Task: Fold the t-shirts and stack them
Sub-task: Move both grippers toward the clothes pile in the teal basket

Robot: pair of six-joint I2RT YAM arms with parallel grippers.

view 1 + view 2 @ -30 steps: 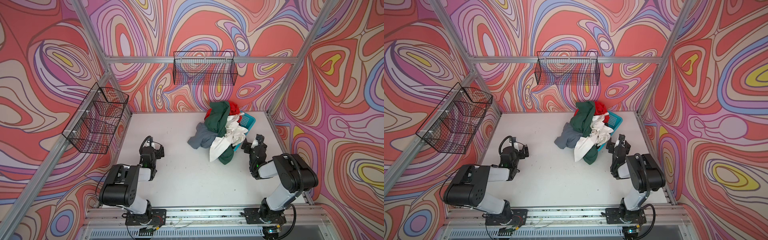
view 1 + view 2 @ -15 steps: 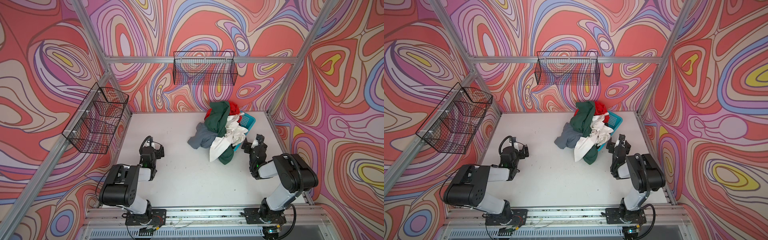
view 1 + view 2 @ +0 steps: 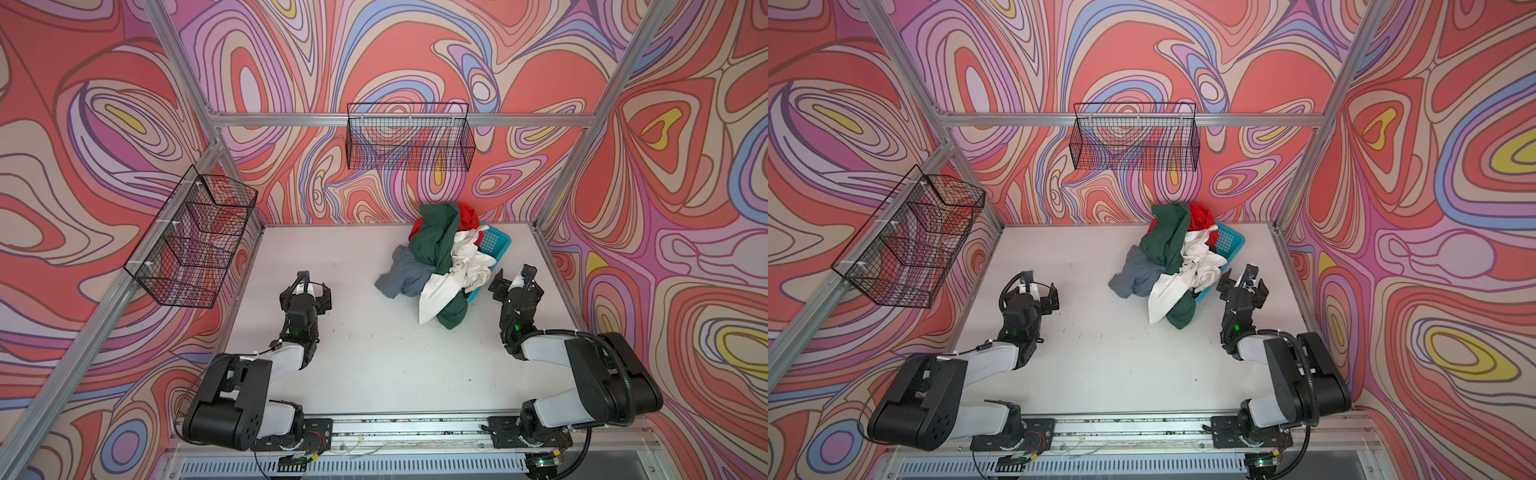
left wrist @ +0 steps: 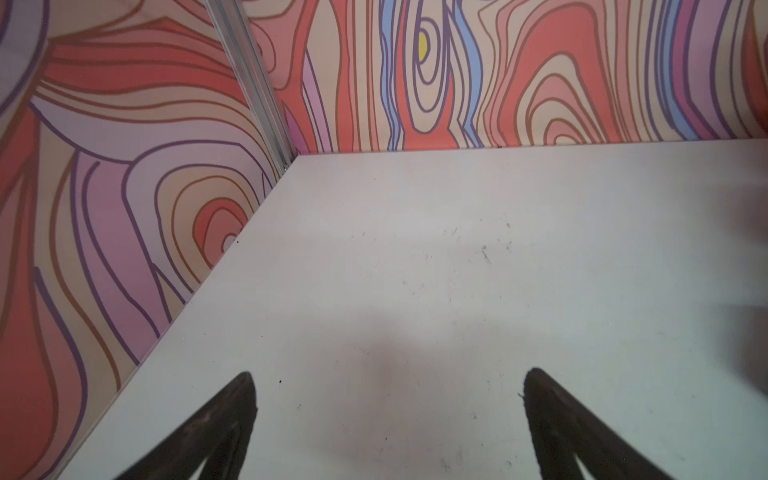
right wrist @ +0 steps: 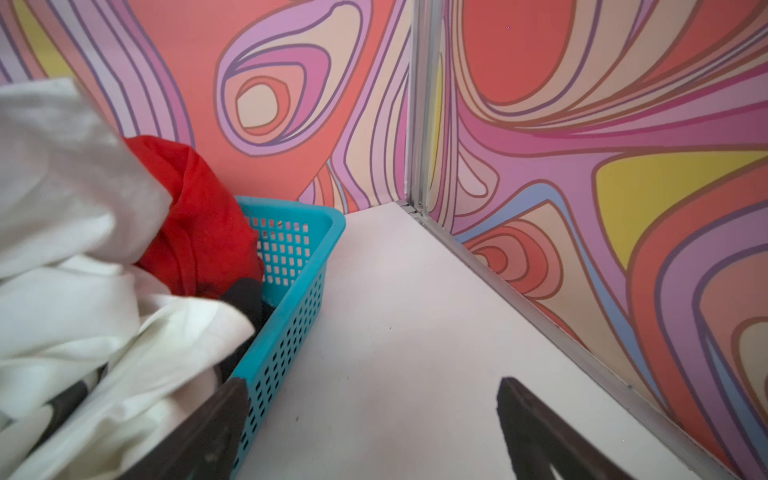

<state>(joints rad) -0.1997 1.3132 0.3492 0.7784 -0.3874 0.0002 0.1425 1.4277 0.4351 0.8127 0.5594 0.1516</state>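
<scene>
Heaped crumpled at 1 o'clock on the table [image 3: 374, 365]: 4 t-shirts [image 3: 440, 266], with dark green shirt [image 3: 434, 232] on top, red shirt [image 3: 467, 216] at 12, off-white shirt [image 3: 467, 255] at 4, grey-blue shirt [image 3: 399, 278] spilling at 8, all draped over the turquoise basket [image 3: 496, 241].

Judged as step 1, with nothing folded or stacked yet. Next, probably: pull 1 shirt free, carry toward bare table at 7 o'clock, spread flat.

Low at 4 o'clock of the heap, near the basket: right gripper [image 3: 514, 277], fingers wide, holding nothing. Well apart at 8 o'clock: left gripper [image 3: 306, 289], equally wide and empty, aimed toward 12.
</scene>
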